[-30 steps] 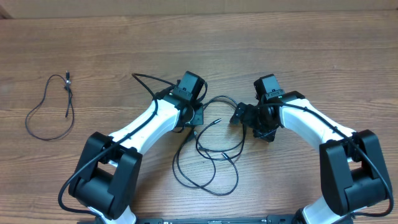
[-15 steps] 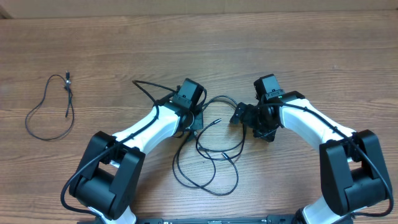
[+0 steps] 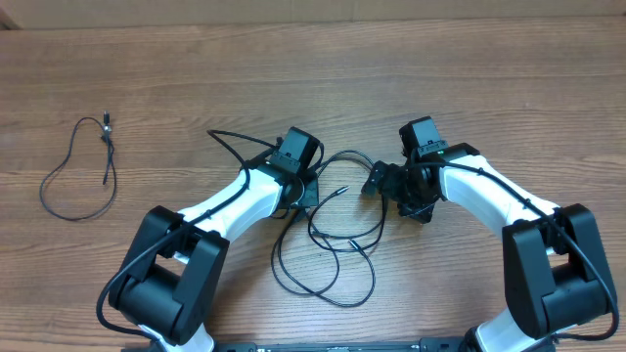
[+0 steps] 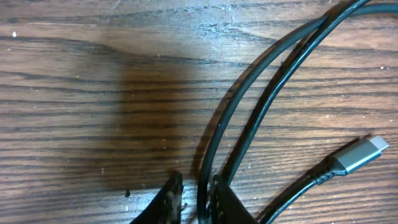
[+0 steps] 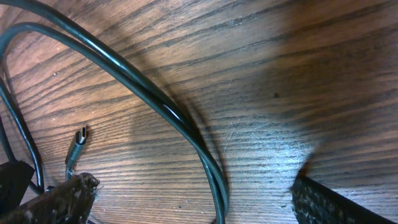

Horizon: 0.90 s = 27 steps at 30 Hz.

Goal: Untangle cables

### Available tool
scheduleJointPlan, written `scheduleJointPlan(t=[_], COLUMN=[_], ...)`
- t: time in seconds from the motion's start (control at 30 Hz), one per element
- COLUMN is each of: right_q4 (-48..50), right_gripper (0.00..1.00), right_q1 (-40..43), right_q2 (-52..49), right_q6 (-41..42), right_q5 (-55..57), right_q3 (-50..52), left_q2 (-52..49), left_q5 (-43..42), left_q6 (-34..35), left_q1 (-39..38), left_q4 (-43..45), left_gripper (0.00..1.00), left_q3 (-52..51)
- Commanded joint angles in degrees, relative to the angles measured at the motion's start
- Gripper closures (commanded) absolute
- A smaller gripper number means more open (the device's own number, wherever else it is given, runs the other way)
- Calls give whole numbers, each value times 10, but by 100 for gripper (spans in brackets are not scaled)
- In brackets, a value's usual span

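Note:
A tangle of thin black cables (image 3: 333,244) lies looped on the wooden table between my two arms. One silver plug end (image 3: 340,190) points up-right. My left gripper (image 3: 303,191) is low over the tangle's upper left. In the left wrist view its jaws (image 4: 194,180) stand slightly apart with one cable strand (image 4: 205,155) running between them against the right finger; a silver plug (image 4: 364,152) lies to the right. My right gripper (image 3: 377,181) is wide open over the upper loop. In the right wrist view two strands (image 5: 186,124) pass between its fingers (image 5: 193,183), untouched.
A separate thin black cable (image 3: 73,181) lies in a loose loop at the far left of the table, its plug end (image 3: 106,123) at the top. A thicker black arm cable (image 3: 230,137) arcs beside my left wrist.
My left wrist has shifted a little toward the near edge, and its jaws have eased slightly apart around the strand. The right arm has not moved.

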State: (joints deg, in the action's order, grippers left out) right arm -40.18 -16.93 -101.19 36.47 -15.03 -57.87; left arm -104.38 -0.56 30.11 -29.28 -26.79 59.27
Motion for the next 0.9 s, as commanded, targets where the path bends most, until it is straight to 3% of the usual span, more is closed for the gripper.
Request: scheduleJointPlan(t=[0.0, 0.27, 0.87], right_q4=[-4, -6, -6], right_gripper=[0, 0, 0], right_q1=[2, 2, 2], right_q2=[-12, -12, -12], right_q6=[2, 2, 2], right_q5=[34, 35, 35], right_q3=[9, 9, 9], left_q2=[-24, -31, -31], left_q5=[4, -5, -9], left_q6=[8, 8, 8], left_q1=[-4, -4, -4], left_q4=[4, 10, 11], left_gripper=[81, 96, 95], left_q3=[-3, -3, -3])
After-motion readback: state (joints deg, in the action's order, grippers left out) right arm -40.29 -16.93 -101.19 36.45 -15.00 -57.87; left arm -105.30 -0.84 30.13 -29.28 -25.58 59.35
